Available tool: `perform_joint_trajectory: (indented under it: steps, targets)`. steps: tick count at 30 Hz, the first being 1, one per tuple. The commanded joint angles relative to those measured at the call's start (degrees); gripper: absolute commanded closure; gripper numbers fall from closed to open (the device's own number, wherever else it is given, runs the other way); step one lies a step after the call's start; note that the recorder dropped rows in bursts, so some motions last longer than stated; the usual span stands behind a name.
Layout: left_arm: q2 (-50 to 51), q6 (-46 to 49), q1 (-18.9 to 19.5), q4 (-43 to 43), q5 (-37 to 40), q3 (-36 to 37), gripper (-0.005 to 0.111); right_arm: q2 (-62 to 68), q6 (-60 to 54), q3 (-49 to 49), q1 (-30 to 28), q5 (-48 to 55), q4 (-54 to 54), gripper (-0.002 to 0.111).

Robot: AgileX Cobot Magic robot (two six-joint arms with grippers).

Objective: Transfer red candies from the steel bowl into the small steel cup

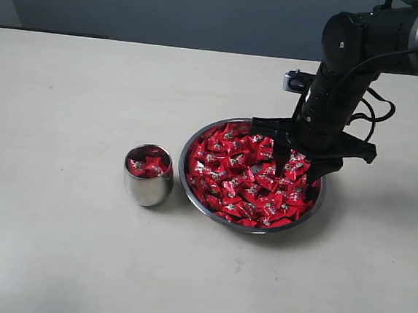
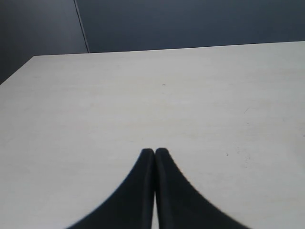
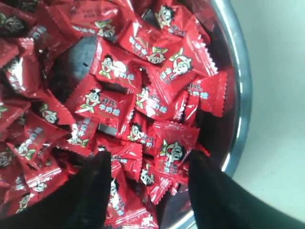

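The steel bowl point(image 1: 184, 170) sits right of the table's middle, heaped with red candies point(image 1: 236, 181). To its left stands the small steel cup point(image 1: 148, 188) with a few red candies point(image 1: 148, 164) inside. My right gripper point(image 1: 300, 161) points down into the bowl's right side. In the right wrist view it point(image 3: 148, 157) is open, its black fingers point(image 3: 95, 191) spread among the candies point(image 3: 124, 71) close to the bowl's rim point(image 3: 238, 86), with several candies lying between them. My left gripper point(image 2: 155, 151) is shut on nothing above bare table and is out of the exterior view.
The pale table point(image 1: 66, 115) stretches around the bowl and cup. The right arm point(image 1: 348, 73) comes in from the upper right, with cables behind it. A dark wall point(image 2: 190, 24) lies beyond the table's far edge.
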Motion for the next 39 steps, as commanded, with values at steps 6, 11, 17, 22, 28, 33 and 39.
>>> perform_joint_trajectory:
  steps: [6,11,17,22,28,33,39]
  targets:
    - [-0.27,-0.08,-0.38,0.11,-0.45,0.26,0.106,0.15,0.09,-0.29,-0.13,-0.54,-1.39,0.060]
    - [-0.27,-0.08,-0.38,0.11,-0.45,0.26,0.106,0.90,0.09,-0.17,-0.13,-0.66,-1.57,0.060]
    - [-0.27,-0.08,-0.38,0.11,-0.45,0.26,0.106,1.92,0.09,-0.17,-0.13,-1.01,-1.26,0.060]
    - [-0.27,-0.08,-0.38,0.11,-0.45,0.26,0.106,2.40,0.09,-0.17,-0.13,-0.53,-1.38,0.060]
    - [-0.27,-0.08,-0.38,0.11,-0.45,0.26,0.106,3.64,0.09,-0.17,-0.13,-0.44,-1.37,0.060]
    - [-0.27,-0.08,-0.38,0.11,-0.45,0.26,0.106,3.83,0.09,-0.17,-0.13,-0.24,-1.59,0.060]
    - [-0.27,-0.08,-0.38,0.11,-0.45,0.26,0.106,4.09,0.09,-0.17,-0.13,-0.25,-1.59,0.060]
